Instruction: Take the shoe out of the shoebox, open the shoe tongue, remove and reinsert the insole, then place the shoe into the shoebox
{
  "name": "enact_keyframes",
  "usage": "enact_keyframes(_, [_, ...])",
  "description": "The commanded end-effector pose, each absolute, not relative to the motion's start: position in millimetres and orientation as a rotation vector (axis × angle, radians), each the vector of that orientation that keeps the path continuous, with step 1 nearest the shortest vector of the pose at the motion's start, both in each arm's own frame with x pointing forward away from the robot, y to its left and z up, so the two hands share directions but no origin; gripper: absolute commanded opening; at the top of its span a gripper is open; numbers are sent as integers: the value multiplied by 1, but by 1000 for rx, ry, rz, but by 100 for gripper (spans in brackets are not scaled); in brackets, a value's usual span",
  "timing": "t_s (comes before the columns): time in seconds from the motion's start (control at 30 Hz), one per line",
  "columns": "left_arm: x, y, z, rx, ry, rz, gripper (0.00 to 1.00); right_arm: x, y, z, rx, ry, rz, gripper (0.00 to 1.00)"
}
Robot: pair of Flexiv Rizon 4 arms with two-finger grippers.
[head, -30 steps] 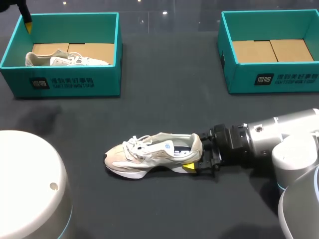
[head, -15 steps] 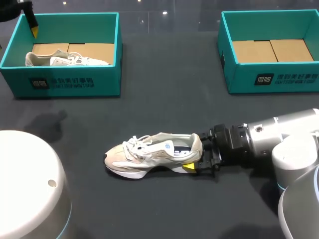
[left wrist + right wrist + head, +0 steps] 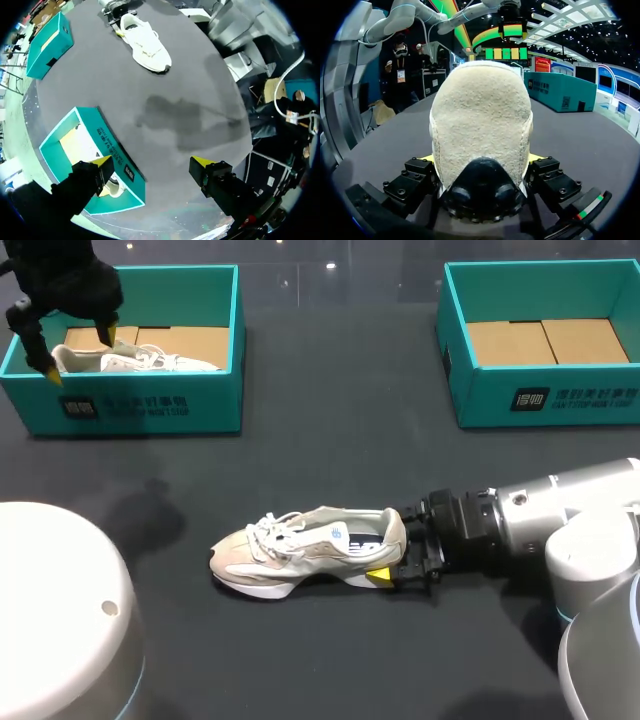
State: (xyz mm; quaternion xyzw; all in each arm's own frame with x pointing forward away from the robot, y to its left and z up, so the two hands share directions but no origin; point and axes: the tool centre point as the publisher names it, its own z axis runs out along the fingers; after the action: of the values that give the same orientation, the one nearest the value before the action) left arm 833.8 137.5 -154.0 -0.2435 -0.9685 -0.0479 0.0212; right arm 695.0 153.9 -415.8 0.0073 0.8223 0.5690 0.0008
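Left gripper [image 3: 80,352] first: it hangs high over the far-left corner of the black tabletop [image 3: 330,410], above the teal cardboard shoebox on the left [image 3: 140,405]. Its two yellow-tipped fingers [image 3: 202,164] are spread wide with nothing between them. That box has a second pale sneaker [image 3: 135,360] lying in it, which isn't the one we're working on.

Moving along, the shoe we care about is a beige and white lace-up sneaker [image 3: 305,548]. It sits on its sole near the middle of the table, toe pointing left and heel right, well apart from both boxes.

Right gripper [image 3: 393,554] comes in low from the right and is clamped on the heel, one finger on each side. In the right wrist view the fuzzy heel fills the whole gap between the fingers. At the far right, toward the back, the matching teal shoebox on the right [image 3: 545,400] holds only its brown cardboard bottom.

So we reckon the take-it-out step is done and the tongue step is up, with our right arm acting as the vise. The next move falls to the left arm. It has to come down and across to the laces [image 3: 275,532], get a finger under the tongue and pull it up and toward the toe so the insole can be reached. We can't tell how tight those laces are, so it may take a careful pinch.
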Motion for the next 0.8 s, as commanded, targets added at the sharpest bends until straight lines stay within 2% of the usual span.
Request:
enact_keyframes(0.03, [838, 129, -151, -600, -2993, -241, 100, 695, 155, -418, 23, 2588, 1780, 0])
enact_keyframes(0.23, [835, 120, -158, -496, -2977, -211, 100, 695, 155, -418, 23, 2588, 1780, 0])
enact_keyframes(0.67, [780, 52, -163, 815, -2966, -103, 100, 695, 155, -418, 23, 2588, 1780, 0])
enact_keyframes(0.8, [780, 52, -163, 815, -2966, -103, 100, 695, 155, -418, 23, 2588, 1780, 0])
